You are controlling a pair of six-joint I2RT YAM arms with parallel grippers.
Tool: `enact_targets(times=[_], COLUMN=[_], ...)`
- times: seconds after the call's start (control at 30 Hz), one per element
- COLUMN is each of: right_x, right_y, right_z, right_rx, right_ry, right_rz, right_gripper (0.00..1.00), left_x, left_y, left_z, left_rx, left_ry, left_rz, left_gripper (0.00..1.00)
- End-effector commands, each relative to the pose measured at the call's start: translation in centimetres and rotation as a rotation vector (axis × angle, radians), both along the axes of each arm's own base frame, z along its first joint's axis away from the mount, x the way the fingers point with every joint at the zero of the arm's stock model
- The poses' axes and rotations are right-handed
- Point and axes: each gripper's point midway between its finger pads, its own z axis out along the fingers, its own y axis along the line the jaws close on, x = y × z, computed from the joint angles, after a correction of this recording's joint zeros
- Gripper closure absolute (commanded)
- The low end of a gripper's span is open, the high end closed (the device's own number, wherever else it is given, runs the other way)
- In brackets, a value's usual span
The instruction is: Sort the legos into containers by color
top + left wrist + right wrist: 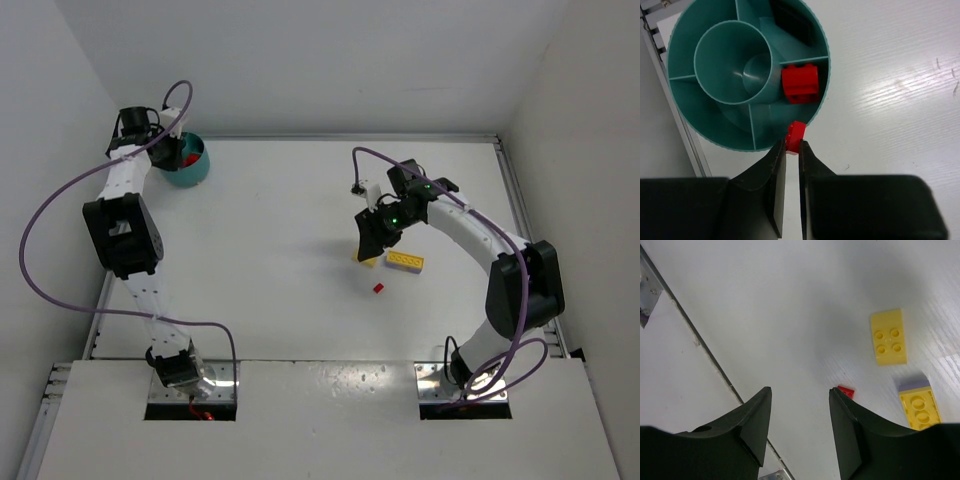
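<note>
The teal bowl (pixel 186 163) stands at the far left corner; the left wrist view shows its rim (pixel 715 140) and curved dividers. One compartment holds a red lego (pixel 800 83), and another holds a dark brick (pixel 792 22). My left gripper (pixel 172 146) (pixel 792 145) is shut on a tiny red lego (pixel 795 134), just above the bowl's near rim. My right gripper (pixel 369 243) (pixel 800 391) is open and empty above the table's middle. Two yellow legos (pixel 888 337) (pixel 920 409) and a tiny red lego (pixel 846 391) lie beside it. A purplish piece (pixel 914 383) touches the nearer yellow one.
In the top view a yellow lego (pixel 405 261) and the red one (pixel 378 288) lie near the right gripper, and a second yellow one (pixel 368 261) is partly under it. White walls enclose the table. A metal rail (pixel 670 100) runs close behind the bowl.
</note>
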Motion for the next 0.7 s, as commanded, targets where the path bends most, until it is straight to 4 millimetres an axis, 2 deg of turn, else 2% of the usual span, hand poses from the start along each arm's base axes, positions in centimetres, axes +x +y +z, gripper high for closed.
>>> enact_targets(times=[0.0,0.03,0.17,0.33,0.37,0.4,0.43,0.53,0.57,0.6,0.67], right_x=[0.6,0.6,0.3,0.4,0.4,0.4,0.5,0.4,0.2,0.3,-0.3], right_y=[0.1,0.1,0.2,0.1,0.1,0.1,0.0,0.1,-0.2,-0.2,-0.7], right_z=[0.4,0.4,0.3,0.2,0.2,0.2,0.1,0.0,0.0,-0.1,-0.5], right_rx=[0.003,0.003,-0.009,-0.017,-0.017,-0.017,-0.024,-0.034,-0.043,-0.044,-0.061], right_ry=[-0.030,-0.030,-0.025,-0.028,-0.028,-0.028,-0.031,-0.035,-0.038,-0.044,-0.044], right_rz=[0.002,0.002,0.008,0.004,0.004,0.004,0.001,0.006,0.002,0.009,0.025], right_gripper=[0.50,0.50,0.50,0.50,0.50,0.50,0.50,0.50,0.50,0.50,0.50], left_x=[1.1,1.3,1.9,2.1,2.3,2.5,2.5,2.6,2.6,2.6,2.4], left_y=[1.3,1.5,1.6,2.0,2.0,2.2,2.2,2.6,2.6,2.5,1.8], left_z=[1.9,1.6,2.3,2.8,3.4,3.8,3.8,4.2,5.2,5.2,7.4], left_rx=[0.029,0.035,0.035,0.037,0.040,0.048,0.048,0.056,0.060,0.053,0.041], left_ry=[-0.057,-0.055,-0.085,-0.098,-0.111,-0.119,-0.119,-0.125,-0.145,-0.144,-0.186], left_rz=[0.032,0.039,0.046,0.073,0.073,0.080,0.081,0.102,0.102,0.107,0.080], left_gripper=[0.94,0.93,0.81,0.73,0.71,0.68,0.59,0.51,0.51,0.51,0.51])
